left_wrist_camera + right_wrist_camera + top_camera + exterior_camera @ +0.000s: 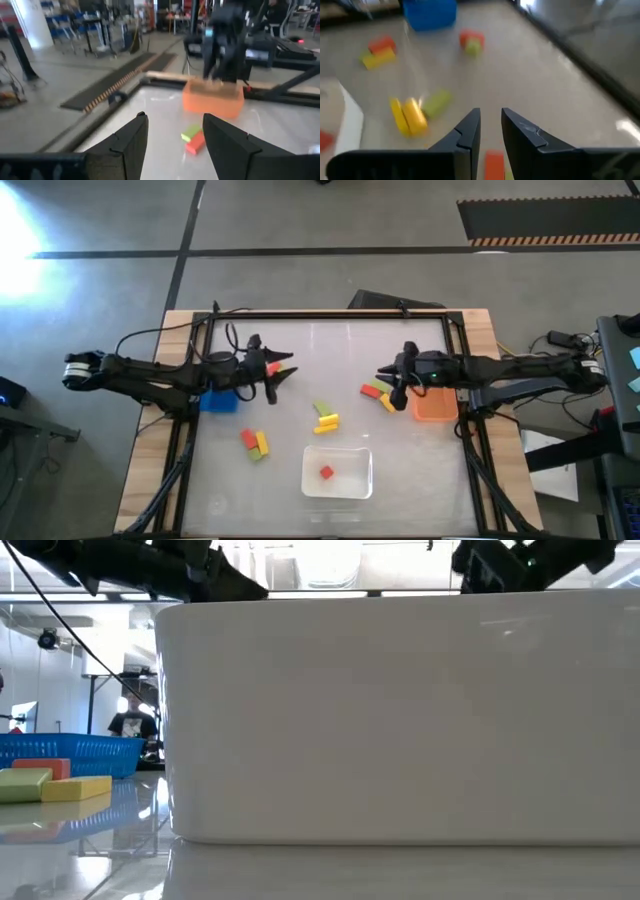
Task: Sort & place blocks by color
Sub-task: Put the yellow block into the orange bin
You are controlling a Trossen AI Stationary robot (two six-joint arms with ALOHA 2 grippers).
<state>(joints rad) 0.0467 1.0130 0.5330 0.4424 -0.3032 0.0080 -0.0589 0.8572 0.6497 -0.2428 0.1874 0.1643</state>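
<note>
My left gripper hangs in the upper left of the high view, just right of the blue bin; its fingers stand apart with nothing between them in the left wrist view, though from above a small red-orange patch shows at their tips and I cannot tell what it is. My right gripper hangs right of centre in the high view, beside the orange bin; its fingers are close together with a narrow gap, clamped on nothing I can see.

The blocks lie scattered in small clusters, which I judge to mean most of the sorting is not yet done; a red, green and yellow cluster sits just left of my right gripper, nearly under its tips; in the right wrist view an orange block shows low in the frame between the fingers, so I judge that one the nearest pick. A green and yellow group lies at centre, between the two grippers and lower than both; a red, yellow and green group sits lower left, below my left gripper and well apart from it; a single red block rests inside the white tray at bottom centre. Each bin stands on its own arm's side, presumably so each arm can drop one colour set without crossing.
</note>
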